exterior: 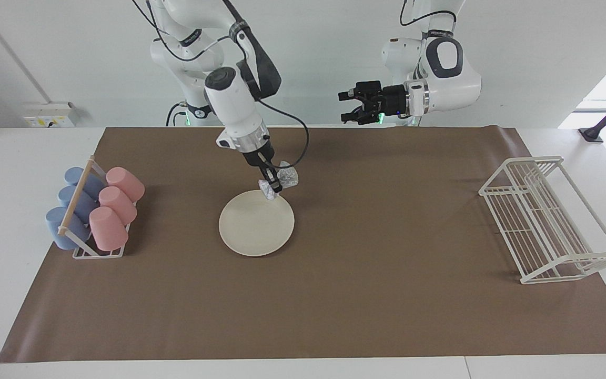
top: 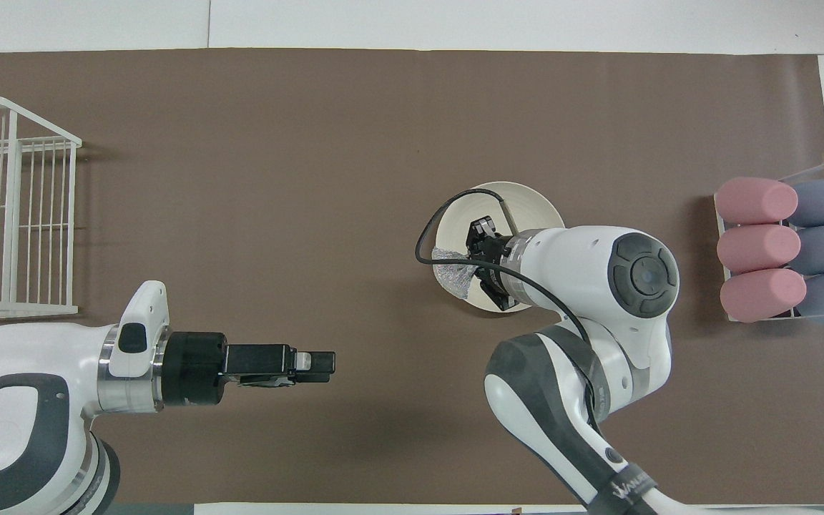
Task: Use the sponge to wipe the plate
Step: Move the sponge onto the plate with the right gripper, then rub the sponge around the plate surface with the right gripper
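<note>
the plate (exterior: 256, 223) lies flat on the brown mat (exterior: 387, 295), about midway between the cup rack (exterior: 95, 213) at the right arm's end and the wire rack (exterior: 550, 218) at the left arm's end, nearer to the cup rack. the right gripper (exterior: 271, 190) is clamped on the sponge (exterior: 284, 179) and hangs over the plate's edge nearest the robots. in the overhead view the sponge (top: 455, 272) sits over the plate's (top: 526, 200) rim on the wire rack's side. whether the sponge touches the plate cannot be told; it looks just above or barely at the rim.

the left gripper (exterior: 346, 107) is up in the air, well apart from the plate, over the mat's edge nearest the robots. its fingers stand apart and hold nothing. this arm is drawing back.

judging by this, the sponge is in hand and brought to the plate, so pickup and approach look done. the wiping itself is left: pressing the sponge down and sweeping it over the plate's face. no wiped patch shows on the plate.
</note>
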